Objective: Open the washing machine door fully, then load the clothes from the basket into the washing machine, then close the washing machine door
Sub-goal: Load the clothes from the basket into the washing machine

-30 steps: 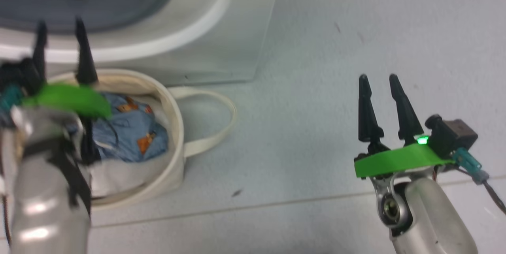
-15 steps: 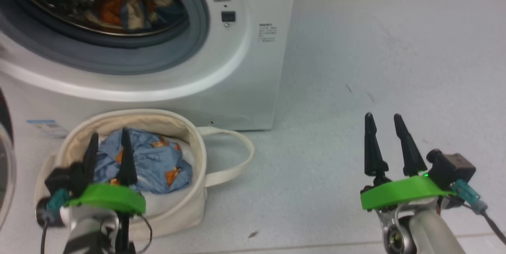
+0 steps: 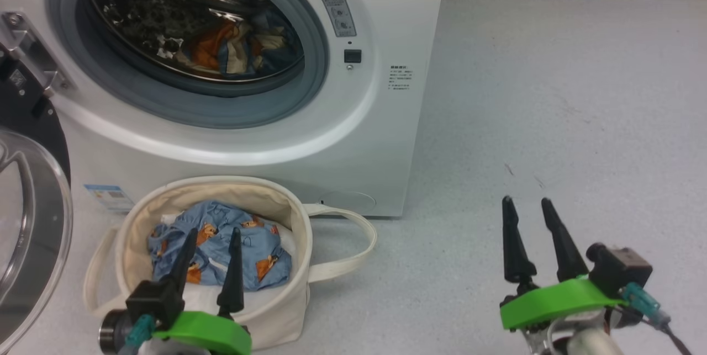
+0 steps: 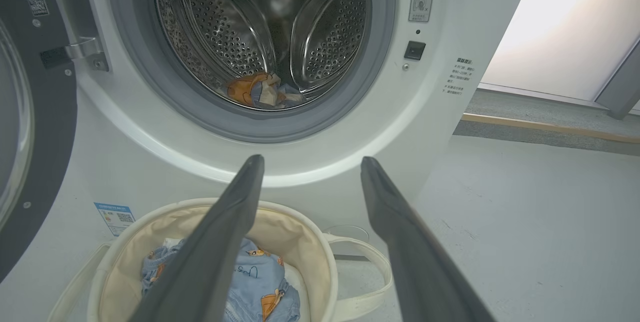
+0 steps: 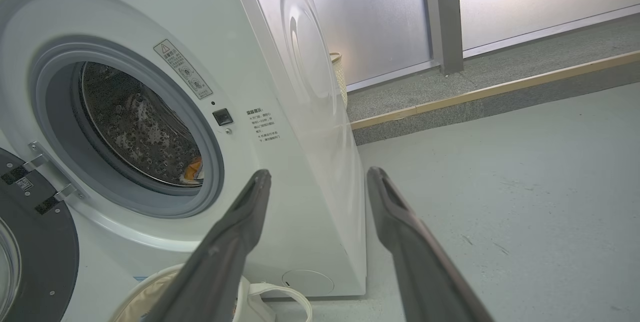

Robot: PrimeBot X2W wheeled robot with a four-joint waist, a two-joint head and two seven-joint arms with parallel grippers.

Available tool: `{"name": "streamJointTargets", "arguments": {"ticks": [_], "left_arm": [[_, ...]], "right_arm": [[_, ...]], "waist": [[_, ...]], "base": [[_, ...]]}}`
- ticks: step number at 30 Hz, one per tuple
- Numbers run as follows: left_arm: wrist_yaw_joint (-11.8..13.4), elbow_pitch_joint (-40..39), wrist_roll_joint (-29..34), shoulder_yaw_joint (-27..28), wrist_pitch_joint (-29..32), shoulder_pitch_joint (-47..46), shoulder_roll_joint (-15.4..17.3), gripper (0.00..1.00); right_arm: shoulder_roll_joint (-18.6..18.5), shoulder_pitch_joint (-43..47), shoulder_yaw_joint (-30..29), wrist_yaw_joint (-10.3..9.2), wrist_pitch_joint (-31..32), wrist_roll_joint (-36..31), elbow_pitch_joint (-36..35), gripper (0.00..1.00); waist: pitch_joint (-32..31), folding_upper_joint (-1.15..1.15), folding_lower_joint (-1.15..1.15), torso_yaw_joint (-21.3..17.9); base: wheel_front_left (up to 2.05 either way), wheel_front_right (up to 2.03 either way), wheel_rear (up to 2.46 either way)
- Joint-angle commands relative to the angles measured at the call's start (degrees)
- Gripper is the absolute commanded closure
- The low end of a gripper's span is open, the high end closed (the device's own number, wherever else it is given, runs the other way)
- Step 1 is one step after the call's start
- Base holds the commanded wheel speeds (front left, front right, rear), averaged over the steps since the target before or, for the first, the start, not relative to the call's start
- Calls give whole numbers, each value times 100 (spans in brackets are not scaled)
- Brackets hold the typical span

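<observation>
A pale grey floor [image 3: 552, 95] carries a big white front-loading washing machine [image 3: 386, 139], seen at the upper left of the head view. The washing machine door [image 3: 33, 123], round with a wide black rim and a clear bulging glass centre, is swung wide open to the left of the washing machine on its metal hinge [image 3: 33, 62], leaving the mouth uncovered. Inside the mouth a grey rubber ring [image 3: 232, 112] surrounds the perforated steel drum [image 3: 154, 18]. A crumpled garment [image 3: 232, 51] in orange, cream and blue lies at the bottom of the drum. Directly in front of the washing machine, on the floor below its mouth, sits the basket [image 3: 301, 222], a small round cream canvas tub with loop handles. The clothes [image 3: 221, 239], light-blue fabric with orange cartoon figures, lie bunched inside the basket on a white layer [image 3: 201, 291], perhaps a pad, though little of it shows. The left tool [image 3: 214, 231] hangs above the near side of the basket, its two dark fingers spread apart and empty, pointing toward the washing machine's front. The right tool [image 3: 526, 200] hangs over bare floor to the right of the washing machine, well apart from the basket, its fingers likewise spread and holding nothing. A small blue label sticker [image 3: 107, 196] sits low on the washing machine's front, just left of the basket
</observation>
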Motion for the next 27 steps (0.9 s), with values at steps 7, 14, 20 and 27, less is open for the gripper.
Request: {"name": "streamJointTargets", "arguments": {"ticks": [7, 14, 20, 27], "left_arm": [[348, -237, -79, -50, -27, 58, 70, 0], [503, -256, -82, -138, -27, 46, 70, 0], [523, -242, -102, -107, -27, 48, 70, 0], [553, -192, -150, -130, -27, 22, 70, 0]], "right_arm": [[13, 24, 222, 1, -70, -15, -100, 0], [13, 27, 263, 1, -70, -49, -74, 0], [13, 35, 306, 1, -70, -45, -50, 0], [13, 13, 289, 1, -70, -47, -58, 0]], "waist": [[-93, 0, 0, 15], [-98, 0, 0, 2], [-107, 0, 0, -8], [-36, 0, 0, -5]], "base": [[0, 0, 0], [0, 0, 0], [0, 0, 0], [0, 0, 0]]}}
